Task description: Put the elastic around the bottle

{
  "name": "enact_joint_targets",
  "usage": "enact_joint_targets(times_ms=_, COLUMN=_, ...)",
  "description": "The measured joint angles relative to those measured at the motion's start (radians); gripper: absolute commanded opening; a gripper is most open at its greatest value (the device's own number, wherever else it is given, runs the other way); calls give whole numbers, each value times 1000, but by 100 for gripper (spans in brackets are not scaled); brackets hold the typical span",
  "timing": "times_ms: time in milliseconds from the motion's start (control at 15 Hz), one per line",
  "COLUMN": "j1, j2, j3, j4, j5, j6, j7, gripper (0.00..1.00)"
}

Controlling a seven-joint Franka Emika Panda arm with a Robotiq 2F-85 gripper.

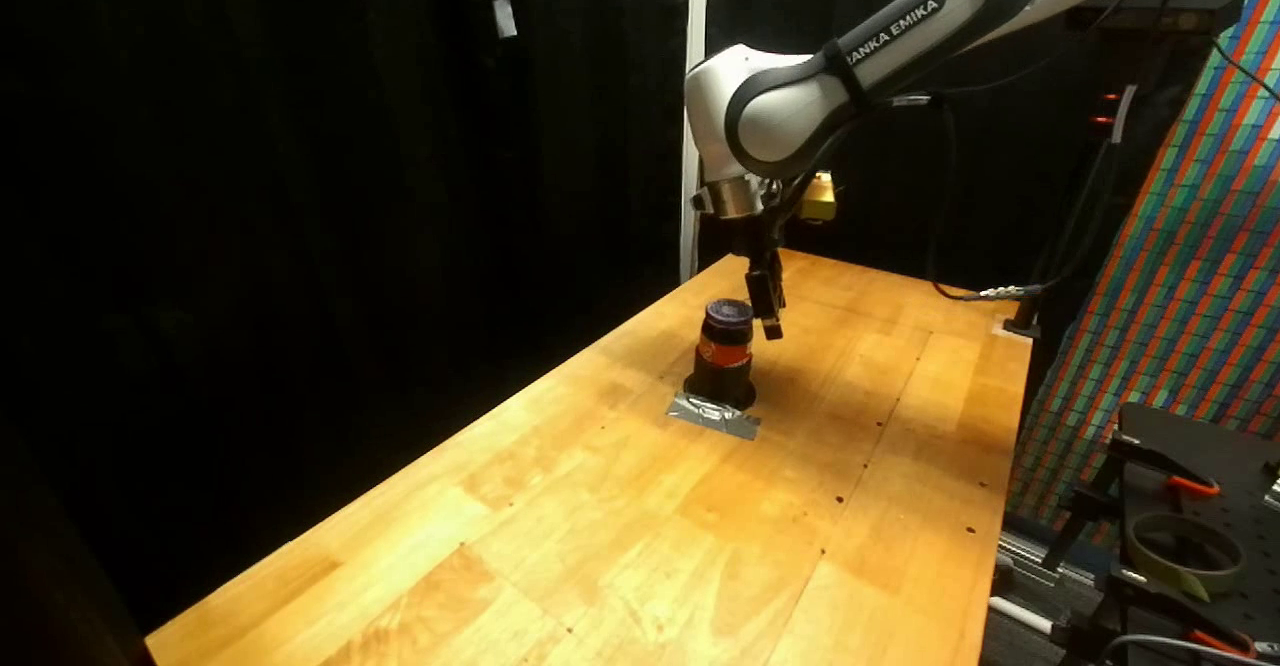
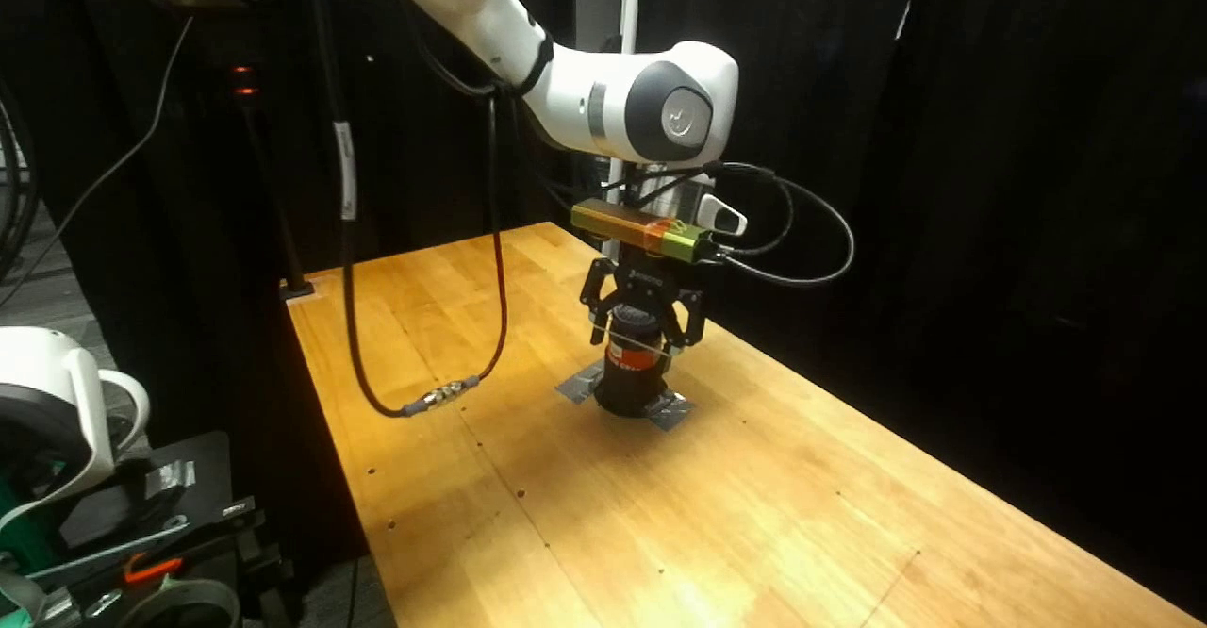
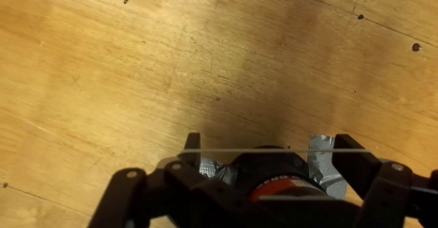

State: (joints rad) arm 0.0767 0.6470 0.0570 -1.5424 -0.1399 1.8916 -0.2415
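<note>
The bottle (image 1: 724,353) stands upright on the wooden table, with a dark top, an orange-red label and a wide dark base. It also shows in an exterior view (image 2: 632,358) and at the bottom of the wrist view (image 3: 273,188). My gripper (image 1: 768,321) is low at the bottle's upper part, fingers apart (image 3: 269,145) on either side of it in the wrist view. The pale elastic (image 3: 253,150) is stretched between the fingers. In an exterior view the elastic (image 2: 630,337) crosses in front of the bottle. Whether its loop encloses the bottle cannot be told.
Grey tape (image 1: 713,415) holds the bottle's base to the table (image 1: 620,536). A cable with a connector (image 2: 441,395) hangs low over the table. A side cart with clamps and a tape roll (image 1: 1185,551) stands beside the table. Dark curtains surround the table.
</note>
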Motion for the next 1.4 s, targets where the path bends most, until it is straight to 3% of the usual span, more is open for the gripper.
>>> enact_joint_targets(times_ms=67, j1=-4, j2=-26, j3=0, j4=-46, j5=0, j6=50, j7=0, gripper=75)
enact_joint_targets(times_ms=200, j1=-13, j2=-76, j3=0, j4=-141, j5=0, j6=172, j7=0, gripper=68)
enact_joint_targets(times_ms=667, j1=-57, j2=-233, j3=0, j4=-506, j5=0, j6=715, j7=-8, gripper=15)
enact_joint_targets(times_ms=867, j1=-98, j2=-296, j3=14, j4=-677, j5=17, j6=959, j7=-51, gripper=9)
enact_joint_targets(times_ms=1067, j1=-169, j2=-348, j3=59, j4=-856, j5=28, j6=1218, j7=-125, gripper=11)
enact_joint_targets(times_ms=1400, j1=-374, j2=-357, j3=242, j4=-1083, j5=-35, j6=1632, j7=-155, gripper=14)
